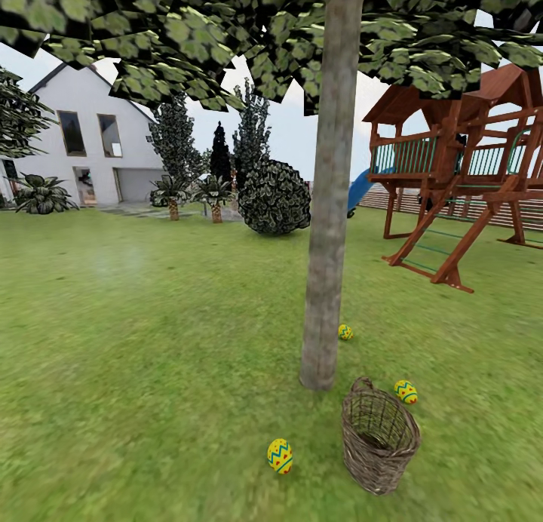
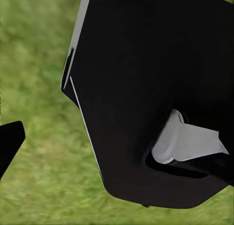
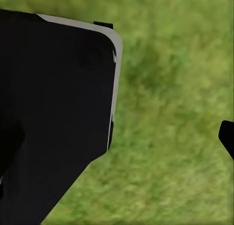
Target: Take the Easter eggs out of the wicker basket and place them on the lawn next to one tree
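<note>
Wicker basket [image 1: 379, 436] tilts, mouth up; eggs [image 1: 280, 455] upright.

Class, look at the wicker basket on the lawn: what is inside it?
The wicker basket shows only its woven inner wall; no egg is visible. Its near wall hides the bottom. Three Easter eggs lie outside.
</note>
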### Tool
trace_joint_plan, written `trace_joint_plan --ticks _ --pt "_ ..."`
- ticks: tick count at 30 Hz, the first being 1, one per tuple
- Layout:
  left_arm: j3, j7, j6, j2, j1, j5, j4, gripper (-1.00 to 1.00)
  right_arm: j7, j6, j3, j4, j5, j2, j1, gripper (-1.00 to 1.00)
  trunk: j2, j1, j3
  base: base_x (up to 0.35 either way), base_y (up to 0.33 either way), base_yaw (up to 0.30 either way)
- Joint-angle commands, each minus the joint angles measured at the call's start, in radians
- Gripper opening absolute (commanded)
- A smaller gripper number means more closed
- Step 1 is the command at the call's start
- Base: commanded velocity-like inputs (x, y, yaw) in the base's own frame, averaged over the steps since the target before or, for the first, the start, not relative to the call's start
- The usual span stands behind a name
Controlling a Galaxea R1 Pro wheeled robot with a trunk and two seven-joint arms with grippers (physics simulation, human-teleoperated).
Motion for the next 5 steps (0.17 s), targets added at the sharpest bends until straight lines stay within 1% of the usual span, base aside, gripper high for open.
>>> trace_joint_plan --ticks 1,5 --pt "0.002 -0.005 0.002 0.001 0.000 0.008 0.000 1.00 0.001 -0.003 0.009 0.003 -0.006 0.000 -0.001 1.00 0.000 0.000 0.000 0.000 0.000 0.000" --pt "0.003 -0.005 0.002 0.002 0.000 0.008 -0.001 1.00 0.001 -0.003 0.010 0.003 -0.006 0.001 -0.001 1.00 0.000 0.000 0.000 0.000 0.000 0.000"
